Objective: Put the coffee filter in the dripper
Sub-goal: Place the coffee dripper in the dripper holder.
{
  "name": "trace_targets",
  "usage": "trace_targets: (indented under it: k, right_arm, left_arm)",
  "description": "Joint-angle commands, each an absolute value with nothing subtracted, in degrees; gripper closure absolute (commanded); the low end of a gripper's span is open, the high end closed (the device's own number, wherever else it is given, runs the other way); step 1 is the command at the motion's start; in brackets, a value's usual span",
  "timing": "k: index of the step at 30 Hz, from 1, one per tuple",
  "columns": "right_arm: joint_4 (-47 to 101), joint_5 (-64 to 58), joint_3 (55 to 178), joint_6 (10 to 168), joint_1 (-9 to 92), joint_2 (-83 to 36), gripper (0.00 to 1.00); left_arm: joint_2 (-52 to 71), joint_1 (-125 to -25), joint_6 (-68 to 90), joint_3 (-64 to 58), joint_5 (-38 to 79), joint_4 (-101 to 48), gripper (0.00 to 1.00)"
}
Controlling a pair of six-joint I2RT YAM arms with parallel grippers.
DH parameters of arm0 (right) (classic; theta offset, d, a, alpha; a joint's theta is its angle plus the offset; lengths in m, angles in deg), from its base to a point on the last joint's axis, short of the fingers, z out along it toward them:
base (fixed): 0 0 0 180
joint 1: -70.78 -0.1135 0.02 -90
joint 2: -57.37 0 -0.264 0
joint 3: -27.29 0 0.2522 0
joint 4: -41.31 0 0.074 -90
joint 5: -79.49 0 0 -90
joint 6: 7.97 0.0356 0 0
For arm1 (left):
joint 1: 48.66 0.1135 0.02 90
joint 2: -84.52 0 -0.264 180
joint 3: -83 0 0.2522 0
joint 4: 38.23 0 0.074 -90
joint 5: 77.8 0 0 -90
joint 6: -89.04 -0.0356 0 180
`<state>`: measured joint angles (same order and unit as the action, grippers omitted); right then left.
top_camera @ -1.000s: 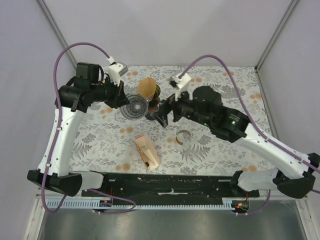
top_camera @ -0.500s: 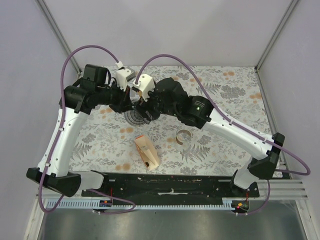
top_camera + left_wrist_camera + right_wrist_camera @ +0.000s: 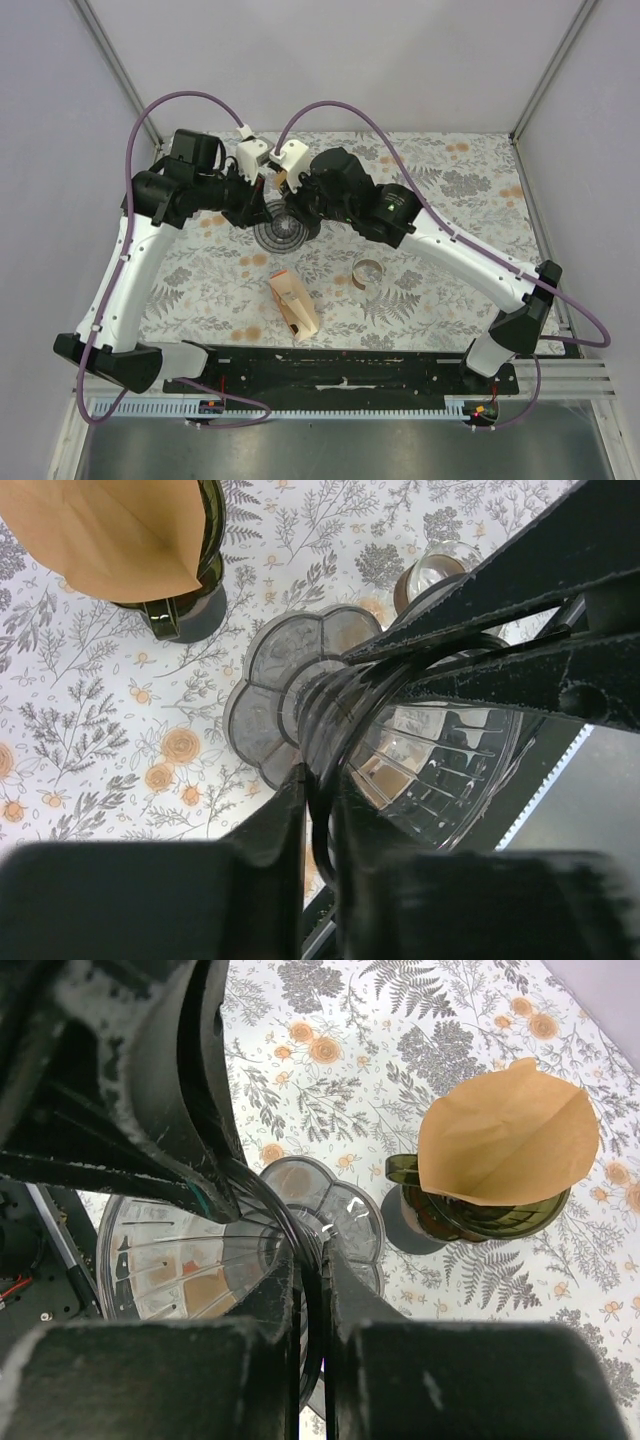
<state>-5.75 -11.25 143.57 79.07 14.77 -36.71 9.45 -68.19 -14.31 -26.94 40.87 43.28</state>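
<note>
The clear ribbed dripper (image 3: 281, 228) hangs over the floral table between both wrists. My right gripper (image 3: 310, 1260) is shut on its thin black handle loop, and the dripper's cone (image 3: 180, 1270) lies to its left. My left gripper (image 3: 320, 780) straddles the same loop with its jaws slightly parted, so a sliver of light shows beside the handle; the dripper's wall (image 3: 450, 750) is on its right. The brown paper coffee filter (image 3: 505, 1140) stands upright in a dark green cup (image 3: 470, 1215) on the table, and the left wrist view shows this coffee filter (image 3: 110, 530) too. The wrists nearly hide it from above.
A tan wooden holder (image 3: 293, 305) lies near the front of the table. A small metal-rimmed ring (image 3: 368, 271) sits to its right. Both arms cross above the table's back left. The table's edge and black rail run along the front.
The right arm swung left to the dripper and its gripper closed on the handle. The left gripper's jaws eased apart a little. The dripper stayed roughly in place.
</note>
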Motion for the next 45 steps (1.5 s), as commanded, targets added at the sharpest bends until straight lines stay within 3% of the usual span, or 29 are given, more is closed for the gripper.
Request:
trace_targets:
  k: [1, 2, 4, 6, 16, 25, 43, 44, 45]
  right_arm:
    - [-10.0, -10.2, 142.7, 78.6, 16.7, -34.5, 1.00]
    - [-10.9, -9.6, 142.0, 79.7, 17.8, -33.9, 1.00]
    - [-11.9, -7.0, 139.7, 81.9, 20.1, -31.2, 1.00]
    - [-11.9, -2.9, 136.2, 84.7, 22.8, -27.9, 1.00]
    - [-15.1, 11.4, 118.1, 85.6, 38.0, -14.1, 1.00]
    - [-16.6, 17.3, 115.8, 84.0, 45.2, -19.9, 1.00]
    - [-14.6, 21.6, 111.9, 83.6, 47.6, -23.0, 1.00]
    - [-14.4, 21.7, 111.7, 83.3, 47.5, -23.0, 0.98]
    - [-14.3, 22.3, 111.5, 83.2, 47.6, -23.0, 0.87]
  left_arm:
    - [10.4, -68.3, -16.1, -28.8, 45.7, 42.7, 0.61]
    - [10.5, -68.2, -15.7, -29.0, 45.6, 42.2, 0.41]
    - [10.9, -68.2, -14.8, -29.7, 44.1, 40.8, 0.19]
    - [11.6, -68.1, -14.0, -30.3, 41.6, 38.9, 0.14]
    - [13.3, -68.2, -13.5, -28.0, 37.5, 35.4, 0.10]
    - [14.4, -68.1, -14.1, -26.1, 37.3, 35.4, 0.08]
    - [14.6, -68.1, -14.8, -25.2, 37.0, 35.5, 0.08]
    - [14.6, -68.1, -14.8, -25.2, 36.9, 35.4, 0.08]
    - [14.6, -68.2, -15.0, -25.3, 36.9, 35.5, 0.07]
